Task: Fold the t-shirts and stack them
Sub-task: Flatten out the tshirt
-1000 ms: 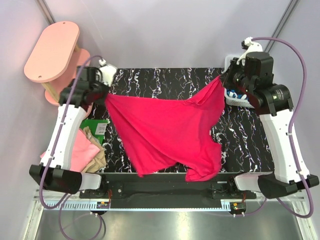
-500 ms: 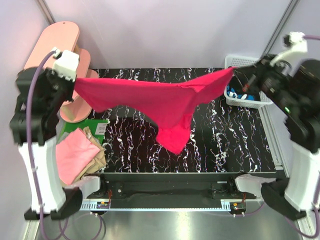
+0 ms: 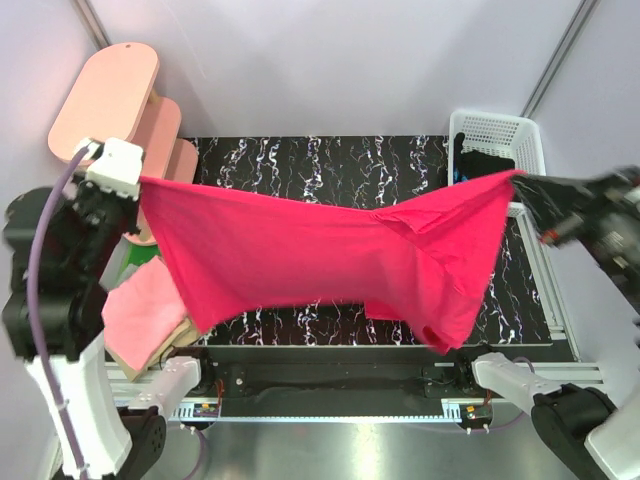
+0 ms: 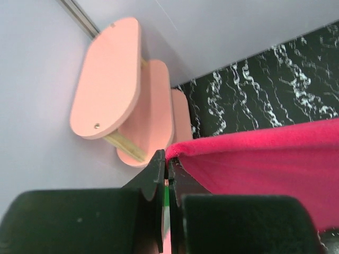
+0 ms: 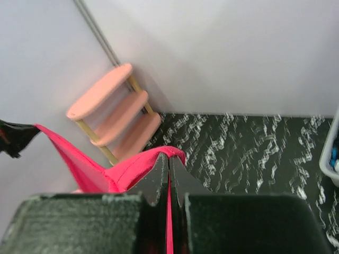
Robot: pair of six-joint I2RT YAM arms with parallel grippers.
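Above table (image 3: pixel 300 160) | crimson t-shirt (image 3: pixel 320 250) spread wider now | left fingers (image 4: pixel 154 182), right fingers (image 5: pixel 157 180) pinch corners

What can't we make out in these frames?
Top view: right gripper is motion-blurred; its grip shows more clearly in the right wrist view.
Top view: crimson t-shirt hides much of the table.
Top view: pink and tan stack partly under the shirt; count unclear.
Top view: basket contents partly covered, too small.

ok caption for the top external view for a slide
Left gripper and right gripper stretch the crimson t-shirt above the table.
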